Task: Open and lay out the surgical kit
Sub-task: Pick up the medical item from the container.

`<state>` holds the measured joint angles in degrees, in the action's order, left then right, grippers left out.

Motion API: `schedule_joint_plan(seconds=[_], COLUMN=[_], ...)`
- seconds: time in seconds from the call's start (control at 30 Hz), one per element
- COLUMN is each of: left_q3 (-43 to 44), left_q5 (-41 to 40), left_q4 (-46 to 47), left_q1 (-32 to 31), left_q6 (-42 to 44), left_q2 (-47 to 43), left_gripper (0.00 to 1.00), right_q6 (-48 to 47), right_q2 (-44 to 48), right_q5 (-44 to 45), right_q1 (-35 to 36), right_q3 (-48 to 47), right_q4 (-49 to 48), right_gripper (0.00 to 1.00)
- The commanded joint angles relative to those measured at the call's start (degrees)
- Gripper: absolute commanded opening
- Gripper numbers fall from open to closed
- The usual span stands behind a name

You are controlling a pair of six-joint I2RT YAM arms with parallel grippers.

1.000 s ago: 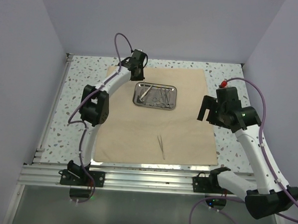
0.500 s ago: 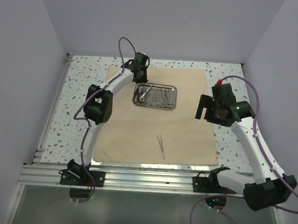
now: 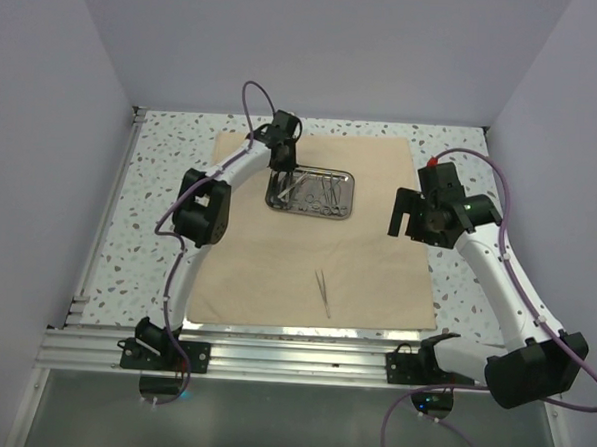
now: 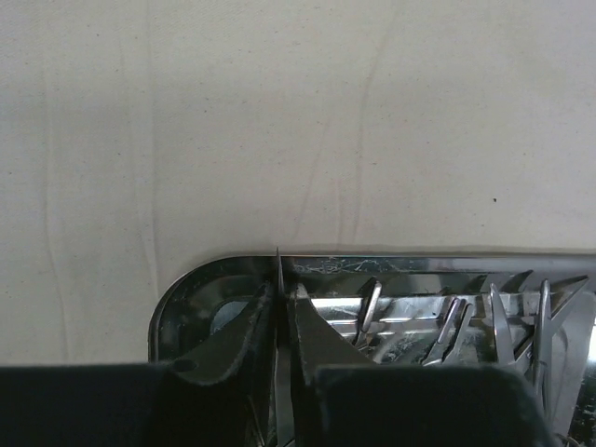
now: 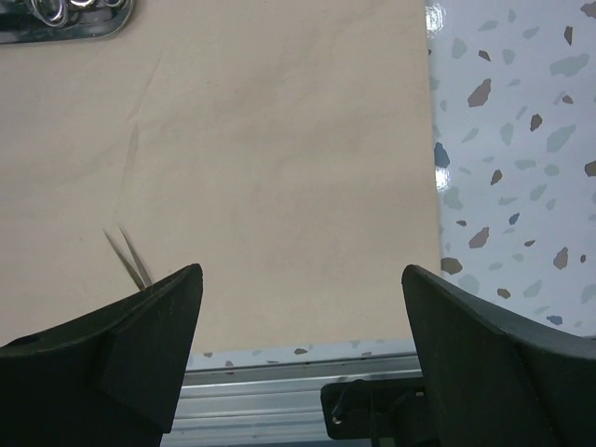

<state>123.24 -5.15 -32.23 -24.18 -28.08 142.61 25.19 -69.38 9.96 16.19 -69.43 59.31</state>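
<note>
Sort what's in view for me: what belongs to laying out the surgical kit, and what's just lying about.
Belongs to the job:
tan cloth wrap
steel tray
instruments in the tray
tweezers on the cloth
left gripper, pinching a slim instrument at the tray's corner

Just there:
speckled table top
aluminium rail
purple cables
right gripper, open and empty

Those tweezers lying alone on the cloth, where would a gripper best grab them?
Probably mid-length, from straight above, one finger either side of the legs. The tweezers lie flat on the cloth, long and thin, so squeezing across them looks easier than getting under them.
</note>
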Motion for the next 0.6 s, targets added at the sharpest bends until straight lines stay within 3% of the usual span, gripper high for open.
schedule_joint_plan(seconds=[0.0, 0.03, 0.07, 0.23, 0.57], left_q3=[2.27, 2.35, 2.44, 3.32, -0.27], left_q5=[-1.18, -1.27, -1.18, -1.36, -3.37], left_q4=[-1.61, -1.7, -1.7, -1.0, 2.43], left_q1=[-0.07, -0.07, 0.01, -0.07, -0.86], left_q6=[-0.14, -0.14, -0.14, 0.39, -0.23], left_q2=[1.36, 1.45, 1.45, -0.74, -13.21], left_gripper=[0.13, 0.02, 0.0, 0.0, 0.0], right_q6=[-1.63, -1.64, -1.72, -1.9, -1.28], right_q2=[-0.14, -0.22, -0.14, 0.21, 1.71], right_q5=[1.03, 1.03, 1.12, 0.94, -1.16], right_q1=[0.07, -0.01, 0.07, -0.01, -0.1], right_q3=[-1.85, -1.68, -1.59, -0.89, 0.61], right_q4=[-1.65, -1.65, -1.74, -2.18, -2.53], right_gripper=[0.92, 0.92, 0.92, 0.92, 0.92])
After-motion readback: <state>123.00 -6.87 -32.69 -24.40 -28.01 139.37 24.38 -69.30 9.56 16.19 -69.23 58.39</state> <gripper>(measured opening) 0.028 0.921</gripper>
